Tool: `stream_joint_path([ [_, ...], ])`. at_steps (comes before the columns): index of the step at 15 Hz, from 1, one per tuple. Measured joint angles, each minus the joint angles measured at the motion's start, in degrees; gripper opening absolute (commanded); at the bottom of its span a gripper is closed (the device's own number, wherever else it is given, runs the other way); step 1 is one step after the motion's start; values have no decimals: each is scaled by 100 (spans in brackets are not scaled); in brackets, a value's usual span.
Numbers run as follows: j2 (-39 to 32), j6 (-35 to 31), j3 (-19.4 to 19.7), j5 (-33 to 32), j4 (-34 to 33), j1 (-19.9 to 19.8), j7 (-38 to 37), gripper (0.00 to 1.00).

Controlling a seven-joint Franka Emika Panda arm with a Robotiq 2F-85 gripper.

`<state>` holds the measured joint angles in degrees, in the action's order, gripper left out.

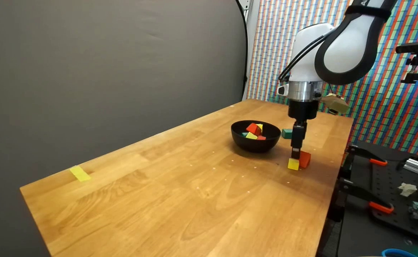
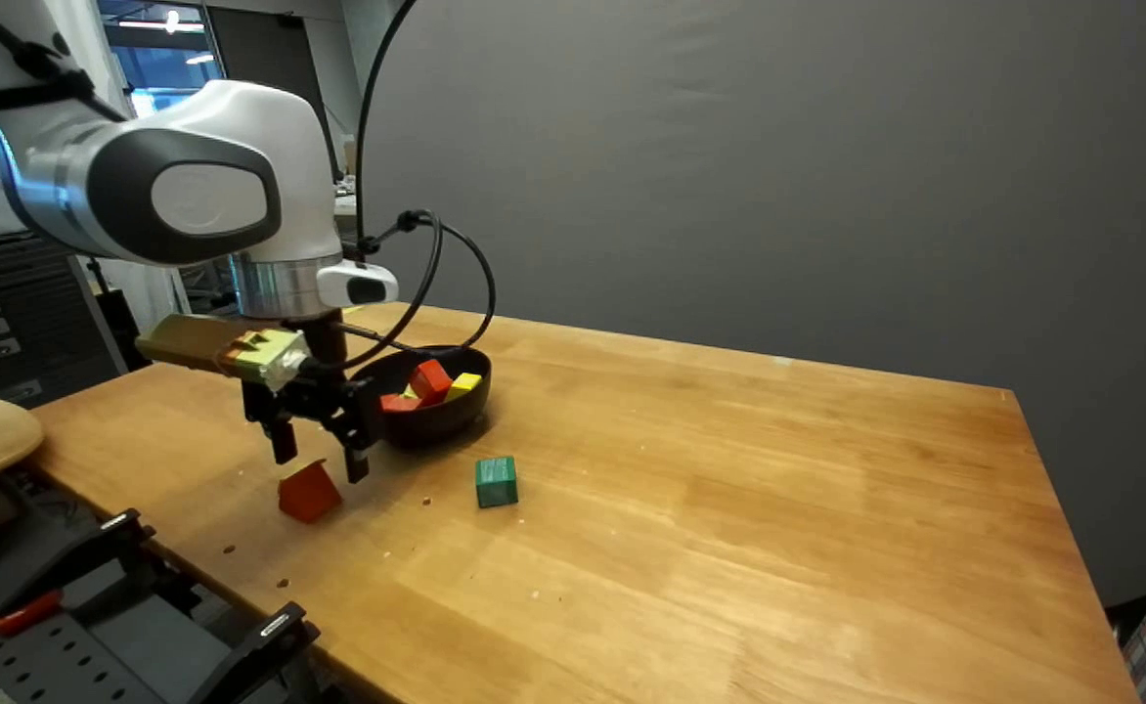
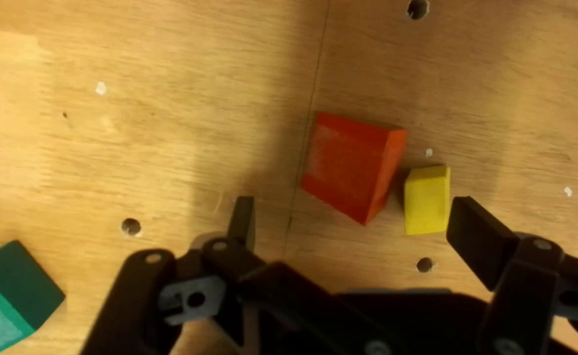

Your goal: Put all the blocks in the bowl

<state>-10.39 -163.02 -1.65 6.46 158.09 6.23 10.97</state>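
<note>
Grey backdrop (image 1: 105,71) stands behind the worktop (image 1: 159,210), where the bowl (image 1: 255,145) holds several blocks (image 1: 254,129). Three more show outside it: a green block (image 2: 496,482) near the bowl, and a red block (image 3: 350,165) and a yellow block (image 3: 426,203) just beside each other, close by the hand (image 2: 321,463). That hand is released, its fingers (image 3: 481,239) spread, gripping nothing. In the wrist view one fingertip sits right by the yellow block; whether they touch, I cannot tell. If lowered, that tip could land on the yellow block and flip it. Closing could catch both blocks at once, and since the red block lies askew to the fingers, it might twist free. Blocks dropped on the heap could tumble over the rim.
</note>
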Motion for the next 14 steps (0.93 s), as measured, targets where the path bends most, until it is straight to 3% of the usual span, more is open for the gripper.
stream_joint_path([
  [3,-376,-289,-322,147,-6,-298,42,100],
  [5,-555,-441,-515,168,-10,-470,40,73],
  [7,-659,-566,-592,164,-10,-578,40,57],
  [8,-702,-622,-606,159,-10,-607,38,51],
  [11,-698,-685,-610,136,0,-629,20,45],
  [14,-695,-747,-570,71,2,-680,20,24],
])
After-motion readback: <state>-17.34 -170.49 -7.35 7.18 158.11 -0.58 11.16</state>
